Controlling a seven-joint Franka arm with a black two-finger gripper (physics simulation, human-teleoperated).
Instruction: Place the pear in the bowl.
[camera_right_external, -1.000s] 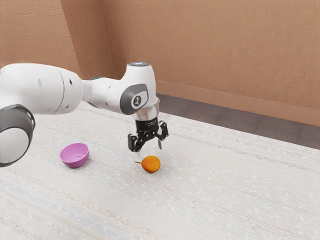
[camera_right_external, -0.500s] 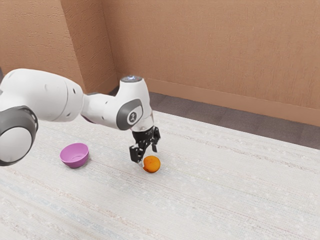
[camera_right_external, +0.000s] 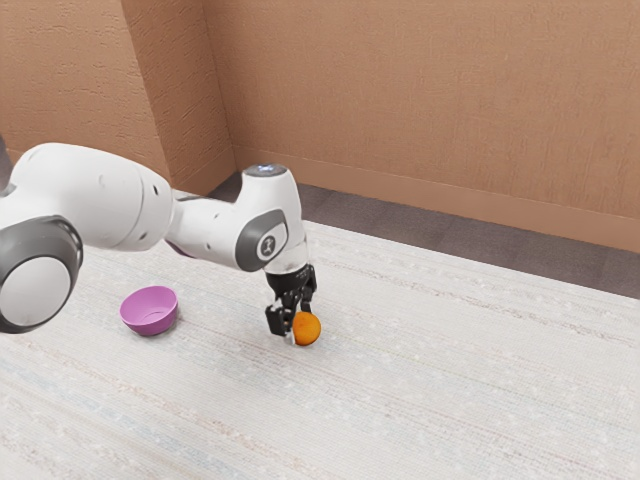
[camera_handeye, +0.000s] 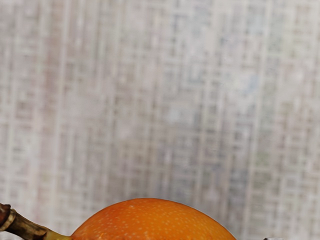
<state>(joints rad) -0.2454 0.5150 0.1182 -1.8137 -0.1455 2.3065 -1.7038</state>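
Gripper (camera_right_external: 299, 324) dropped from above the pear (camera_right_external: 310, 329) to right down around it, arm (camera_right_external: 268, 215) lowering too; its body now hid the stem in the exterior view. Pear maybe nudged slightly toward the exterior view's right, partly covered, hard to tell.

I see an orange pear (camera_handeye: 152, 220) with pale speckles and a brown stem (camera_handeye: 24, 227). The bowl (camera_right_external: 150, 323) is pinkish purple, the table (camera_right_external: 420, 380) whitish with faint streaks.
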